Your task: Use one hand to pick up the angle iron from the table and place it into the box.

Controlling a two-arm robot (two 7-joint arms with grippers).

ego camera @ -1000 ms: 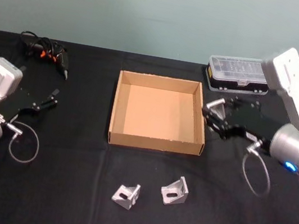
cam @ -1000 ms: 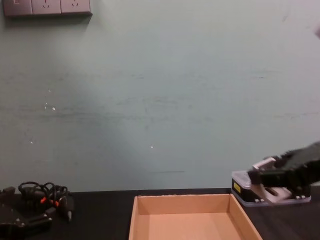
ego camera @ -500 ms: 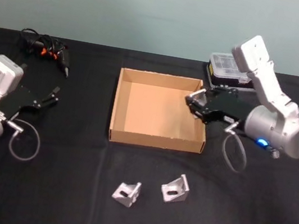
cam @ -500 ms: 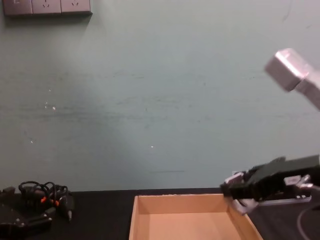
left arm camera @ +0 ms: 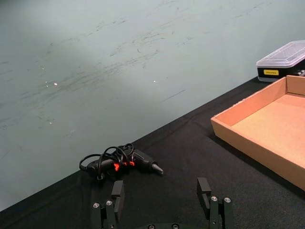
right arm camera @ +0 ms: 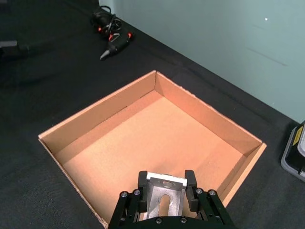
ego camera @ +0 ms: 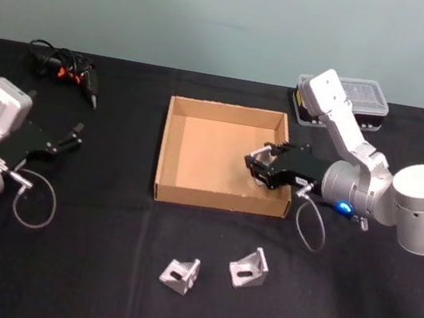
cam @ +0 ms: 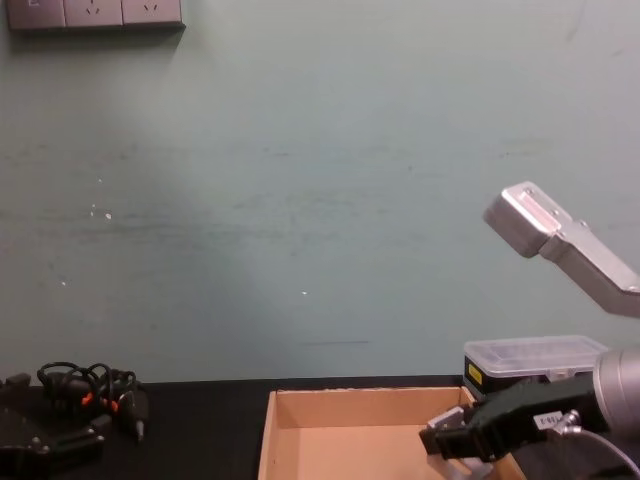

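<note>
R gripper (ego camera: 258, 165) over box (ego camera: 213, 200), just inside its right wall, fingers (right arm camera: 190, 185) clamped on angle iron (right arm camera: 164, 196): silver-grey L bracket w/ slot in its face. Can't tell if it touches box floor. Spare iron (ego camera: 179, 276) & 2nd spare (ego camera: 248, 269) on bench (ego camera: 79, 283) in front of box. L gripper (ego camera: 68, 141) well left of box, fingers spread wide.

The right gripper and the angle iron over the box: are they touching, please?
Touching. The right wrist view shows the angle iron clamped between the right gripper's fingers, over the box.
</note>
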